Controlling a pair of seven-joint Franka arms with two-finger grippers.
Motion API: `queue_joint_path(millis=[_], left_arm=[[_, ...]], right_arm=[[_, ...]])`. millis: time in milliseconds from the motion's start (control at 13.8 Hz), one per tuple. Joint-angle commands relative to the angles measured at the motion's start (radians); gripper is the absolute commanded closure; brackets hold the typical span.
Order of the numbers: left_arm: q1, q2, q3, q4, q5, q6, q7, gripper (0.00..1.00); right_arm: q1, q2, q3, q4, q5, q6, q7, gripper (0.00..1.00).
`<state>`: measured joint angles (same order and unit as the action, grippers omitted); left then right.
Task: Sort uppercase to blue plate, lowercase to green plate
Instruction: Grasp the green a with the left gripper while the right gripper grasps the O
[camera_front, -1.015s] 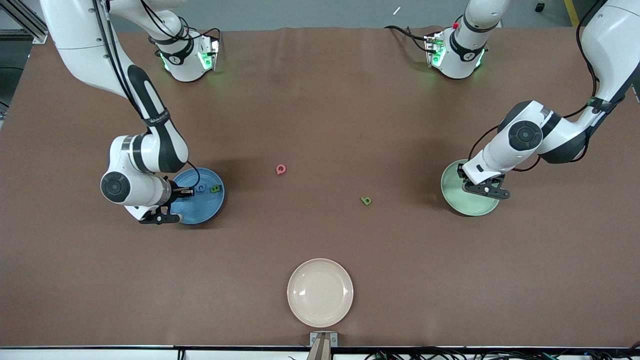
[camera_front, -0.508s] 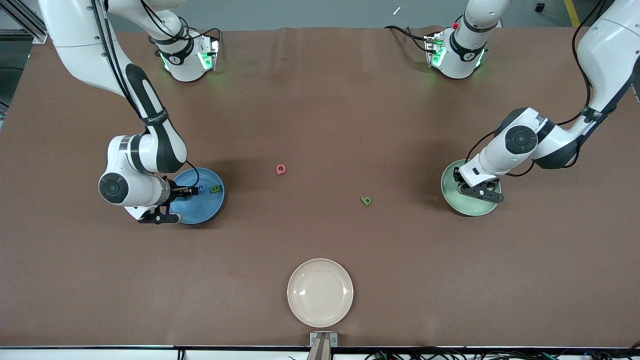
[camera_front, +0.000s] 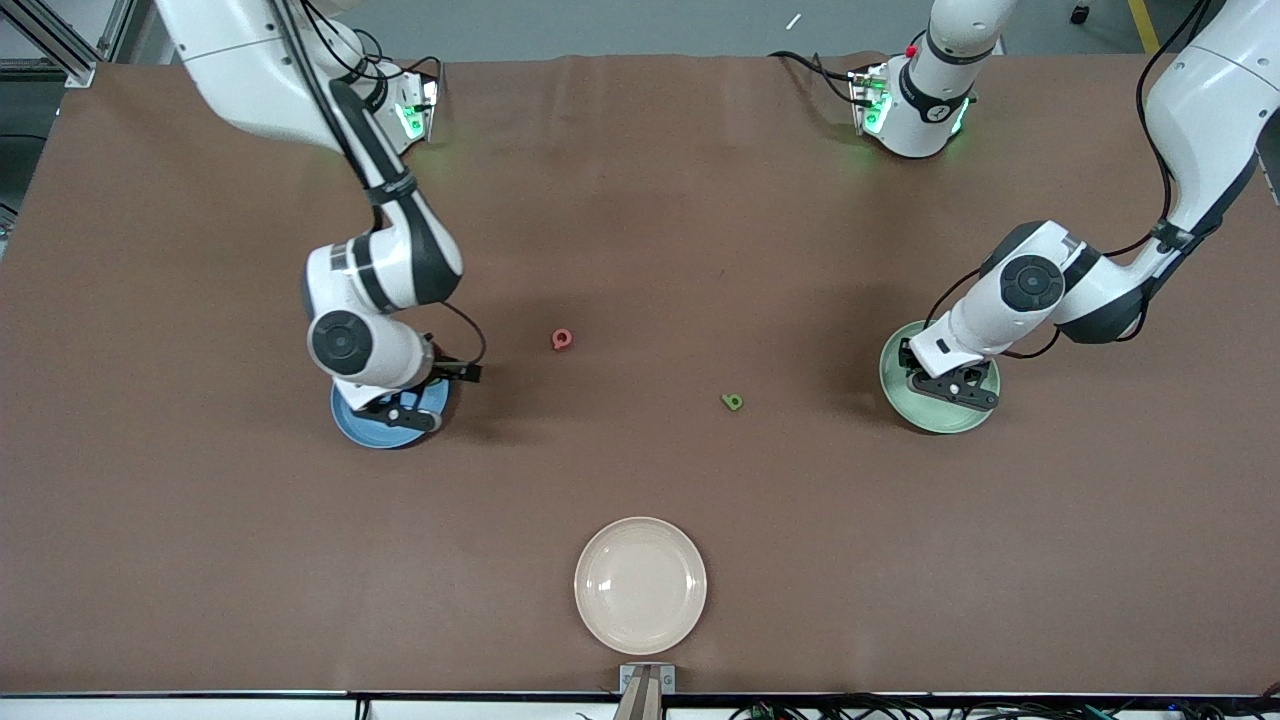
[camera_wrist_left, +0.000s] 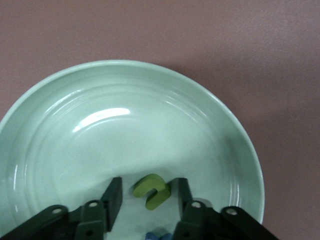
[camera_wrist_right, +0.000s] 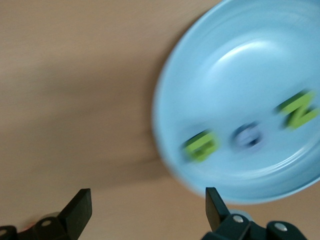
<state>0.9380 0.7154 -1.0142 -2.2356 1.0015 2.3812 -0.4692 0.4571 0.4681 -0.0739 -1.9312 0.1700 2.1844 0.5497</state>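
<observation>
the brown table (camera_front: 640, 200) lies bare over most of its width between the two arms, with broad free room around the cream plate (camera_front: 640, 585), which sits close to the table edge nearest the front camera. taking the cream plate as landmark: the blue plate (camera_front: 350, 420) lies farther from the camera, toward the right arm's end; the green plate (camera_front: 930, 415) lies farther too, toward the left arm's end. the right gripper (camera_wrist_right: 145, 210) hangs over the blue plate's rim, fingers spread wide and holding nothing; in the plate lie a green b (camera_wrist_right: 201, 145), a blue letter (camera_wrist_right: 247, 137) and a green n (camera_wrist_right: 298, 111), blurred in the wrist view. the left gripper (camera_wrist_left: 147, 192) is low inside the green plate, its fingers (camera_wrist_left: 114, 192) partly apart on either side of a green lowercase letter (camera_wrist_left: 151, 190) lying on the plate; whether they touch it cannot be told. a blue piece (camera_wrist_left: 157, 235) shows just beneath. farther from the camera than the cream plate, between the two coloured plates, a red q (camera_front: 562, 340) and a green letter (camera_front: 732, 402) lie well apart on open table.
</observation>
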Motion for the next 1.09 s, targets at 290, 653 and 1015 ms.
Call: queue_joint_path(millis=[290,653,1015], left_arm=[[0.041,-0.034,-0.113,0.03,-0.009,-0.063,0.001,0.07],[-0.081,-0.024,-0.207,0.175,-0.184,-0.227,-0.079,0.01],[-0.48,-0.013,-0.016,0.365,-0.271,-0.227,-0.478,0.01]], right_arm=[[0.176,-0.02,-0.011,-0.028,0.08,0.149,0.246,0.0],[0.265,0.003,-0.014,-0.054,0.068,0.256,0.383,0.0],[0.291,0.023,-0.017,-0.133,0.066,0.377,0.383,0.0]])
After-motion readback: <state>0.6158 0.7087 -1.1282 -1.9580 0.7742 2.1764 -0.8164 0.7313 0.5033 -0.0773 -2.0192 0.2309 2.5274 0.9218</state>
